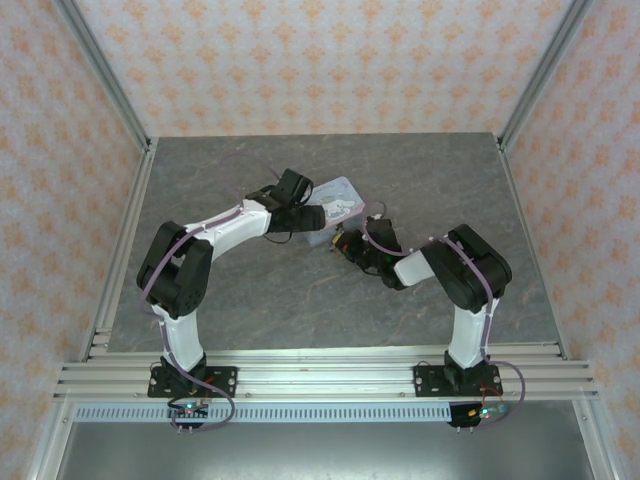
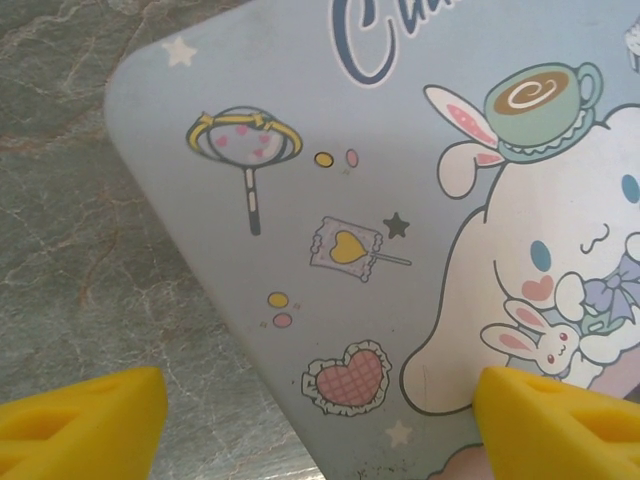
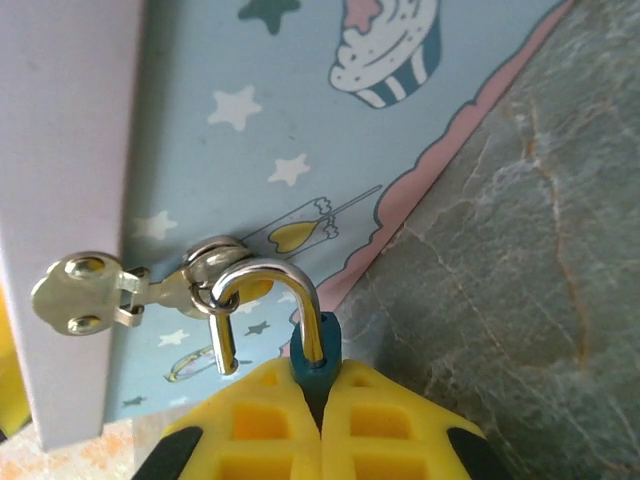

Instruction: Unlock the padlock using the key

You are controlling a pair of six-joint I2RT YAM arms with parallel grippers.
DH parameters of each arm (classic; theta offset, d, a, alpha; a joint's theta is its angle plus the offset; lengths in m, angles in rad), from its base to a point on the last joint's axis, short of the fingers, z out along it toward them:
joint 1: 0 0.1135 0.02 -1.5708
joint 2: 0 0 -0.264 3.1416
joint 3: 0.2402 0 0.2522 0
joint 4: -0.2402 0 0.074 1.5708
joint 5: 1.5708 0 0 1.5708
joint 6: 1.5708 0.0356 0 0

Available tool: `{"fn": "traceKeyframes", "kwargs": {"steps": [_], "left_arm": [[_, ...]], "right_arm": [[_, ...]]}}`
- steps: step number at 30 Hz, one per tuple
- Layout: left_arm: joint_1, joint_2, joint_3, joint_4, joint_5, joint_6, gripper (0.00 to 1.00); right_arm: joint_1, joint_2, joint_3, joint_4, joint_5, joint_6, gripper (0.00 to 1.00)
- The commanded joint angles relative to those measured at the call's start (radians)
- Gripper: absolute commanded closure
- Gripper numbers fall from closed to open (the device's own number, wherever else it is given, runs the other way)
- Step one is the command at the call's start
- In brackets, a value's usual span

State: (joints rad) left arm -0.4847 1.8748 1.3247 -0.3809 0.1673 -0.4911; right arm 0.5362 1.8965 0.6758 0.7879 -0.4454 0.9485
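The teal-blue padlock [image 3: 318, 352] is pinched between the yellow fingers of my right gripper [image 3: 320, 378], which is shut on its body. Its metal shackle [image 3: 272, 272] has one leg in the body, while the other leg hangs free, hooked through the ring of the tin's hasp [image 3: 85, 293]. The key is hidden. My left gripper [image 2: 320, 415] stands open over a corner of the cartoon-printed tin [image 2: 350, 200], one finger [image 2: 85, 420] above the table and the other above the lid. From above, the left gripper [image 1: 305, 215] sits at the tin [image 1: 338, 195] and the right gripper [image 1: 345, 243] is at its near side.
The grey marbled tabletop [image 1: 300, 300] spreads around the tin, with metal frame posts and patterned walls at its edges. An aluminium rail [image 1: 320, 375] carries both arm bases at the near edge.
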Motion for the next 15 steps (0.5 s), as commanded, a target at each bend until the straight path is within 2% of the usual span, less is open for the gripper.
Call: {"fn": "traceKeyframes", "kwargs": {"steps": [1, 9, 15], "left_arm": [[-0.014, 0.074, -0.051, -0.108, -0.006, 0.004, 0.20], [-0.013, 0.108, -0.050, -0.126, -0.003, -0.001, 0.24], [-0.014, 0.116, -0.048, -0.139, -0.006, -0.001, 0.25]], "right_arm": [[-0.008, 0.002, -0.004, 0.056, 0.090, 0.069, 1.00], [-0.022, -0.014, 0.062, -0.025, 0.153, 0.053, 1.00], [-0.106, -0.014, 0.122, -0.097, 0.132, 0.001, 1.00]]}}
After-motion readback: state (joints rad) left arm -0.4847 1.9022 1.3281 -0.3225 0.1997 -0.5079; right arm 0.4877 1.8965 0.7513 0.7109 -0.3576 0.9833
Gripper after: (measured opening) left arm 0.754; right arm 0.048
